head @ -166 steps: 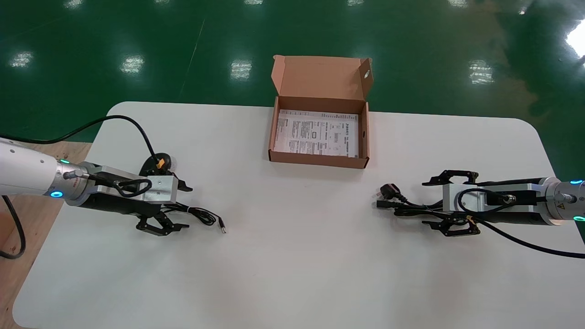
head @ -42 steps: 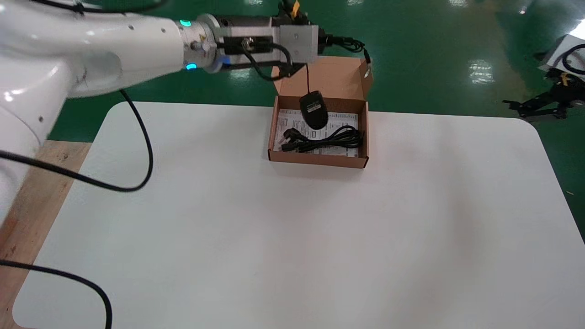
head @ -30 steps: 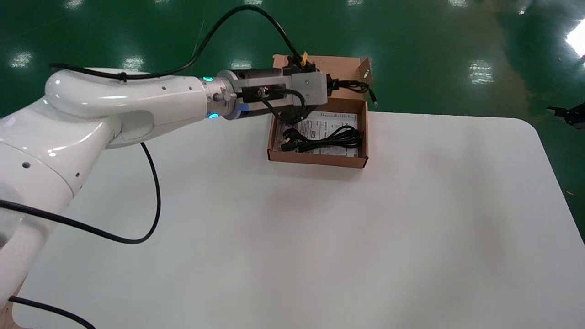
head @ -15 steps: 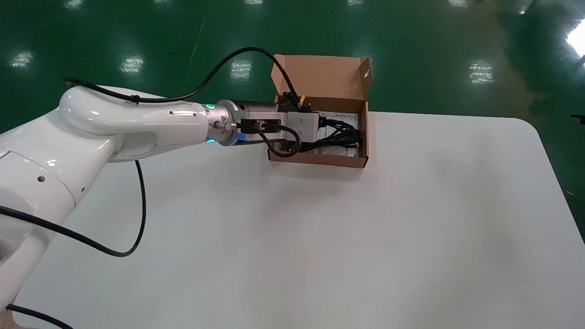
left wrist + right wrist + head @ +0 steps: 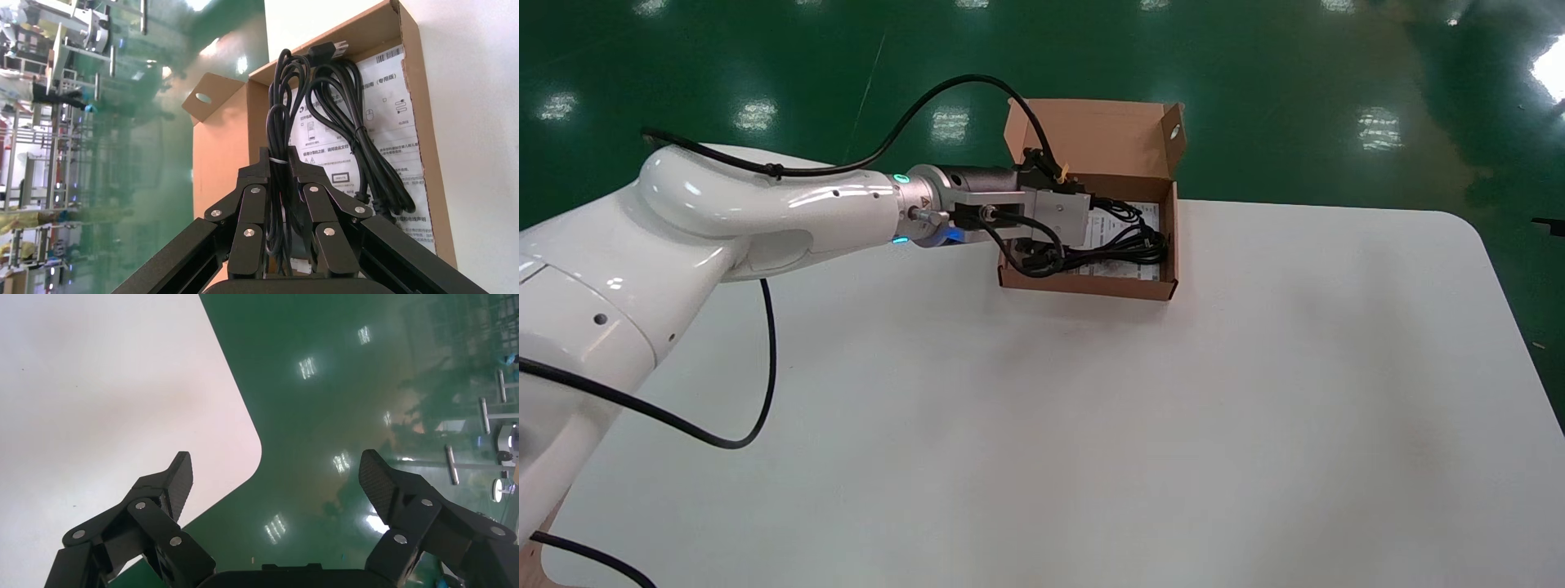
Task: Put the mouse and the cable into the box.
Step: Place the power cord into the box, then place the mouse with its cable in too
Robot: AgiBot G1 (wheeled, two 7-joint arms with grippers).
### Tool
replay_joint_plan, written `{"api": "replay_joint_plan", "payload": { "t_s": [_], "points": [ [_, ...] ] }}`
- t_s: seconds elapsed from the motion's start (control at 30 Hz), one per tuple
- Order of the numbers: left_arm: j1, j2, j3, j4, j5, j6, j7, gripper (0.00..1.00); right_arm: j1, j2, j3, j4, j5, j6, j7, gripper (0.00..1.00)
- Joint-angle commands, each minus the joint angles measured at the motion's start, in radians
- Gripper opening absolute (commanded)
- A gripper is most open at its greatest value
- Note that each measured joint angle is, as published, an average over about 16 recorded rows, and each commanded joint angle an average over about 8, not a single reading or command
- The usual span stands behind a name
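The left gripper [image 5: 280,163] reached over the open brown cardboard box [image 5: 1091,287] at the far edge of the white table [image 5: 1091,449], its fingers pinched tight on the bundled thin black mouse cord [image 5: 278,119]. The mouse itself was hidden under the wrist from where I stood. The thick black power cable [image 5: 1130,245] lay coiled inside the box on a printed white instruction sheet [image 5: 398,141]. The right gripper [image 5: 275,459] hung past the table's corner, over the green floor, fingers spread wide and holding nothing.
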Motion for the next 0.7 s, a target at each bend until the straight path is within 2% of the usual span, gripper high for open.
{"api": "replay_joint_plan", "payload": {
  "t_s": [0.03,0.7],
  "points": [
    [0.0,0.0,0.008,-0.003,-0.002,-0.009,0.002,1.0,0.001,0.001,0.0,0.0,-0.001,-0.002,0.0,1.0],
    [0.006,-0.008,-0.014,-0.008,-0.003,0.013,-0.011,1.0,-0.006,-0.001,0.003,0.006,0.005,0.0,0.004,1.0]
  ]
}}
